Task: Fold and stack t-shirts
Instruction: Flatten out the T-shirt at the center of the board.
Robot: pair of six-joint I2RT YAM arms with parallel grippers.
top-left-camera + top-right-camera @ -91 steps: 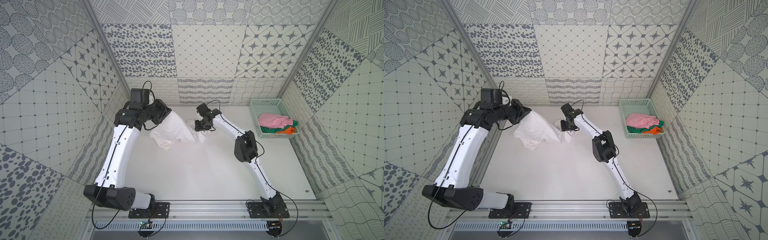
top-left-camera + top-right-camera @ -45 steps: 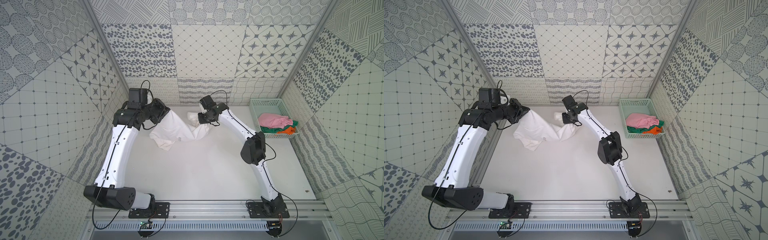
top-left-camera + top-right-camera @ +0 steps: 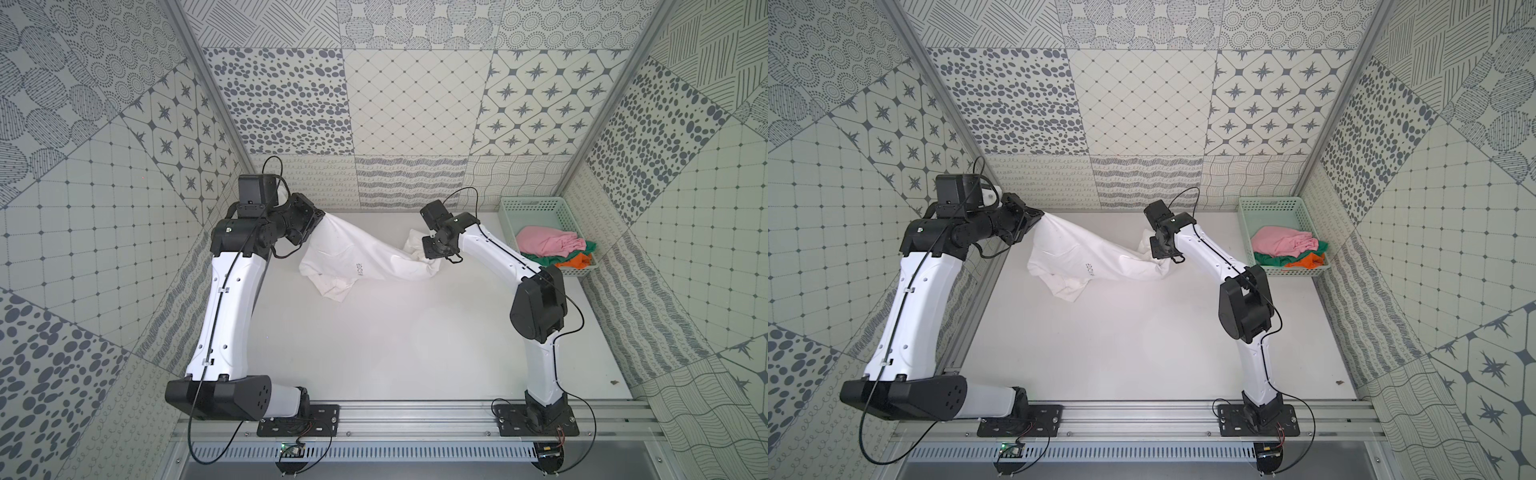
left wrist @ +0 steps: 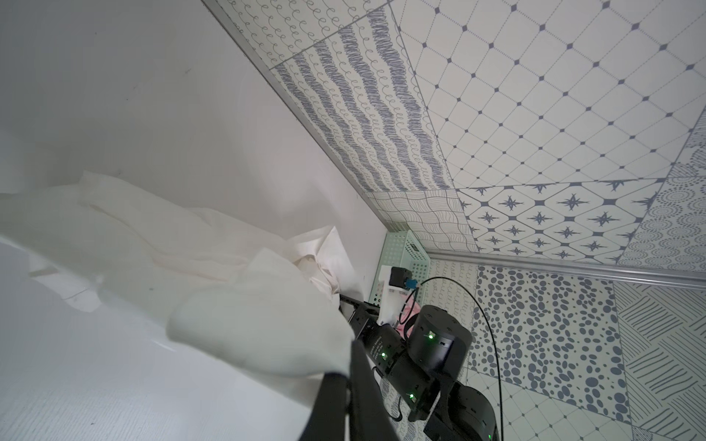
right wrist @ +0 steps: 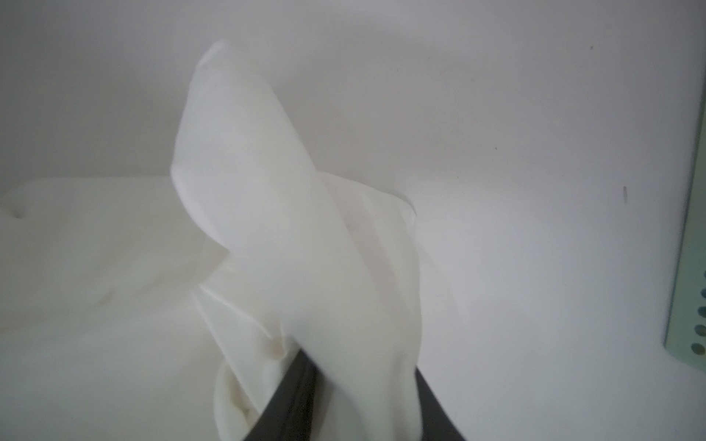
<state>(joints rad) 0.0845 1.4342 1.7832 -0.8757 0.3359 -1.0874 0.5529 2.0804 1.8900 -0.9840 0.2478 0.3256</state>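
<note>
Four shirts all up. One white cloth t-shirt [image 3: 357,257] with small grey lettering is out on the white tabletop [image 3: 395,340], up toward 12 o'clock. It's strung between the two arms, with a loose corner sagging onto the surface at the shirt's own 7 o'clock.

The other three are piled in the single mint-green perforated plastic basket [image 3: 530,203] at 2 o'clock, well apart from the white one. There's a pink cloth t-shirt [image 3: 544,245] on top, a green cloth t-shirt [image 3: 540,258] under it, and an orange cloth t-shirt [image 3: 575,262] poking out at the pile's 5 o'clock edge.

The left gripper [image 3: 319,217], at 10 o'clock, has its fingers [image 4: 359,401] clenched on one end of the white shirt. The right gripper [image 3: 432,254], at the shirt's 3 o'clock end, has that end bunched between its fingers [image 5: 290,397]. Those stand a bit apart, and I can't tell if they're really pinching it.
</note>
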